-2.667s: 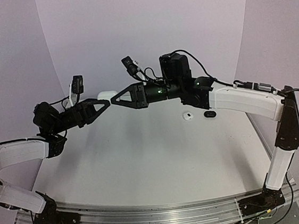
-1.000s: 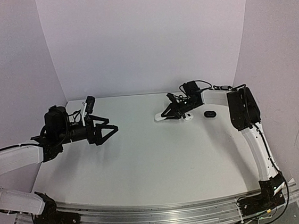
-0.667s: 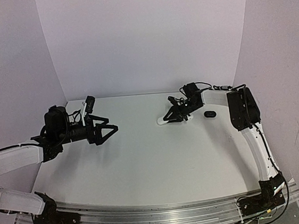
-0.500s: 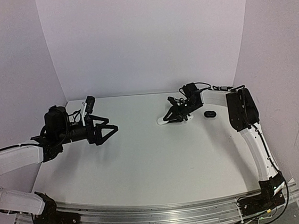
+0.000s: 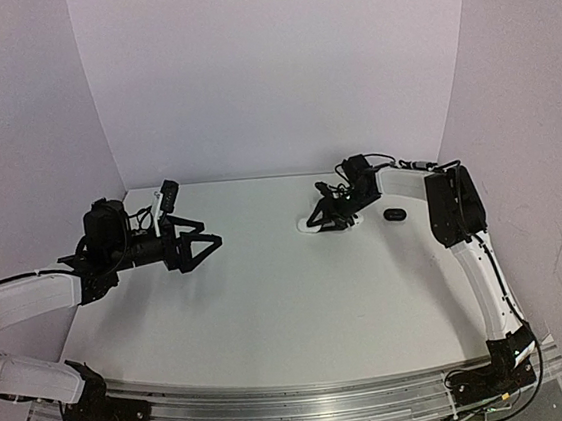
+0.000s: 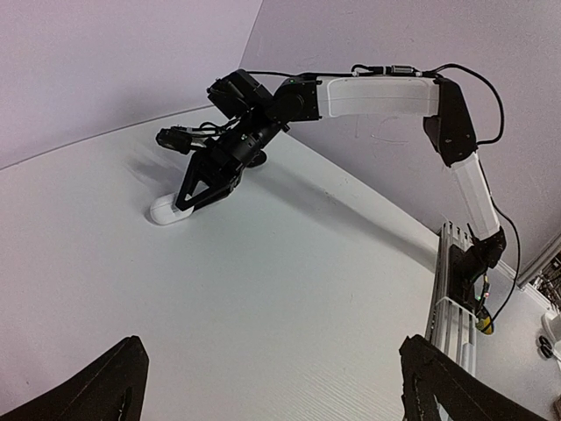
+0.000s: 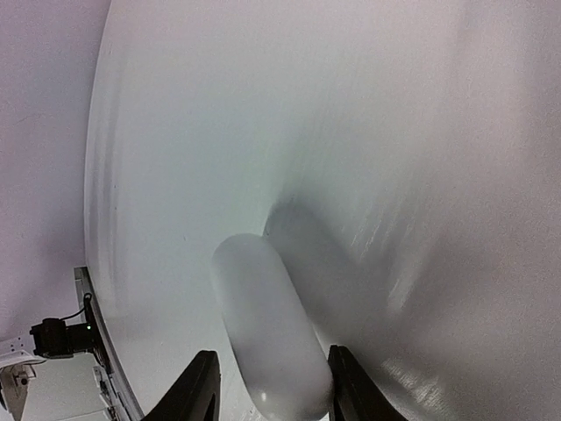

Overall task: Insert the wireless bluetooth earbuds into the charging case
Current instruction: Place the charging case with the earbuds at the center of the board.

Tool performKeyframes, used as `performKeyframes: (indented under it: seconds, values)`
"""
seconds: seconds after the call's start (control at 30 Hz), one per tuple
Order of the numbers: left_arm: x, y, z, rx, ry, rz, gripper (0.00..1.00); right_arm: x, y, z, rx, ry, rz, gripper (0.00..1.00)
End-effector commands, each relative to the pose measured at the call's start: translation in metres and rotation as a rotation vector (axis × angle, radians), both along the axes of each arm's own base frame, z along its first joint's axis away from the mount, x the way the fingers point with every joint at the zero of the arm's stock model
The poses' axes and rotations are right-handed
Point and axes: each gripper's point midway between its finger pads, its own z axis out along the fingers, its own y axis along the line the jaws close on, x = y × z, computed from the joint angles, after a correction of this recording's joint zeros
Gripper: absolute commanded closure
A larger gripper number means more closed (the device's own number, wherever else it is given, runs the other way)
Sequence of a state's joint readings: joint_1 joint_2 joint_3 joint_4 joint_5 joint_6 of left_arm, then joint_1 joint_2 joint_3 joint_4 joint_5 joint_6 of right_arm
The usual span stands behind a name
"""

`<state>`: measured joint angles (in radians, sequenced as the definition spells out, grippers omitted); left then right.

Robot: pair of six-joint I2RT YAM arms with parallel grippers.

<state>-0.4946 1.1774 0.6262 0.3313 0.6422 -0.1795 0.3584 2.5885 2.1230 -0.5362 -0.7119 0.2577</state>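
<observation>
A white, pill-shaped charging case (image 5: 303,226) lies on the table at the back right. My right gripper (image 5: 314,221) reaches down over it. In the right wrist view the case (image 7: 267,338) sits between the two black fingertips; the right gripper (image 7: 272,360) is open, with a gap at its left finger (image 7: 200,386). The left wrist view shows the same case (image 6: 165,211) at the tip of the right gripper (image 6: 195,195). My left gripper (image 5: 209,236) hovers wide open at the left and holds nothing; its own view shows the gripper (image 6: 273,386) over bare table. I cannot make out any earbuds.
A small black oval object (image 5: 393,215) lies right of the right gripper, and a bit of something white (image 5: 356,219) shows just behind its fingers. Purple walls close off the back and both sides. The right arm (image 5: 471,251) stretches along the right edge.
Both grippers met high at the back around the white case. The left arm then opened wide and moved down; the right set the case on the table and its jaws have spread.
</observation>
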Motion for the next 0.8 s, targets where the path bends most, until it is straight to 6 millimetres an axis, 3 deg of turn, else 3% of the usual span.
performKeyframes:
  seconds: [0.0,0.23,0.57,0.67,0.77]
  values:
    - [0.003,0.001,0.02,-0.02,-0.066,0.008,0.0,0.019,-0.012,0.016,-0.084,-0.082,-0.052,0.56]
    - [0.003,0.002,0.022,-0.021,-0.071,0.011,0.0,0.026,-0.023,0.022,-0.156,-0.136,-0.085,0.5]
    - [0.002,0.001,0.022,-0.025,-0.075,0.003,0.0,0.039,-0.027,0.054,-0.182,-0.231,-0.107,0.47]
    - [0.002,0.001,0.022,-0.024,-0.076,0.003,0.0,0.046,-0.03,0.07,-0.193,-0.279,-0.123,0.47]
    - [0.004,0.003,0.02,-0.021,-0.069,0.022,0.0,0.053,-0.026,0.106,-0.163,-0.353,-0.13,0.47]
